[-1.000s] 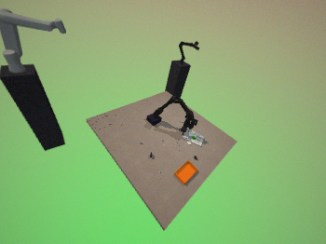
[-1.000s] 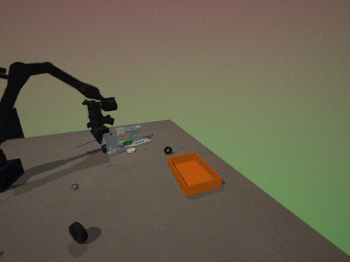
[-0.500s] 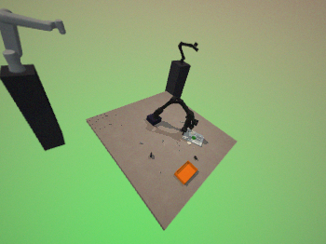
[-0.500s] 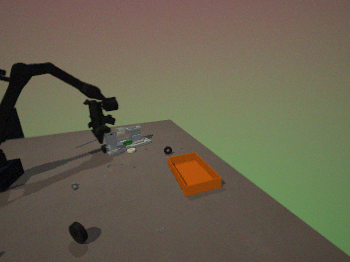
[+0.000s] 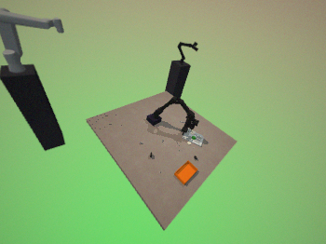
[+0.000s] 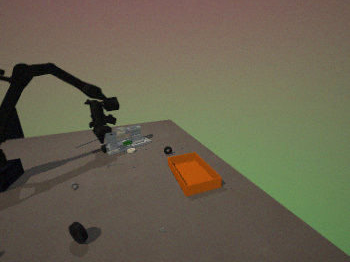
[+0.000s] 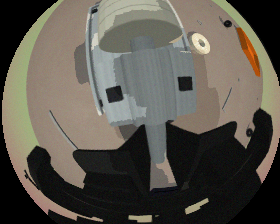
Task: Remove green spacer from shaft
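Tray [image 5: 186, 173] [image 6: 204, 187] [image 7: 248, 51] beside the housing [image 5: 198, 142] [image 6: 111, 141] [image 7: 155, 75].
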Robot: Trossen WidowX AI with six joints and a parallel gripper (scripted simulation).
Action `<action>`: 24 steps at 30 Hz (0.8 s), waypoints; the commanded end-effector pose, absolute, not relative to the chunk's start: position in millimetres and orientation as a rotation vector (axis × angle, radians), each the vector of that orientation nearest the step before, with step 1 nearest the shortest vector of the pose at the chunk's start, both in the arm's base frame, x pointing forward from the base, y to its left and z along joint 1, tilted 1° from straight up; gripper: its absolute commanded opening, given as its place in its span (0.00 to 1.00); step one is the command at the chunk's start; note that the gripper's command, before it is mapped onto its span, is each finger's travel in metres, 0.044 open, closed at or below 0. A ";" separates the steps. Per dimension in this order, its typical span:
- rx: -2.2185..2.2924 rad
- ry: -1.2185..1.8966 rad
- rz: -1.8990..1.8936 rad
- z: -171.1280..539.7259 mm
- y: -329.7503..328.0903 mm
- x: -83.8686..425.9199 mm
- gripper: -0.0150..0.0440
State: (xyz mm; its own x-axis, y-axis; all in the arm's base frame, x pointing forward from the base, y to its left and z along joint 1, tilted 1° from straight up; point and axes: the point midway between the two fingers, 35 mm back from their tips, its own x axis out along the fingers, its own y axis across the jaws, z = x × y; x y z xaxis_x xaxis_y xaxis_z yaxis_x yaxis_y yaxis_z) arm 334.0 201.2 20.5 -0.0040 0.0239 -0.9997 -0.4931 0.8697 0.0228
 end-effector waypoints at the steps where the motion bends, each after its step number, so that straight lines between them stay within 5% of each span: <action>1: -0.384 1.518 0.426 21.8 203.1 338.0 0.25; 24: -0.384 1.517 0.426 21.9 205.3 341.7 0.25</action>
State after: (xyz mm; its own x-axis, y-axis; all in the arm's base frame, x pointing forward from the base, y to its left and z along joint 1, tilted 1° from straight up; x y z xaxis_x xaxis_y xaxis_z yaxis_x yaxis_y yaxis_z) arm 338.3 203.7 20.8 -0.0024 0.0246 -0.9997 -0.4932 0.8696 0.0226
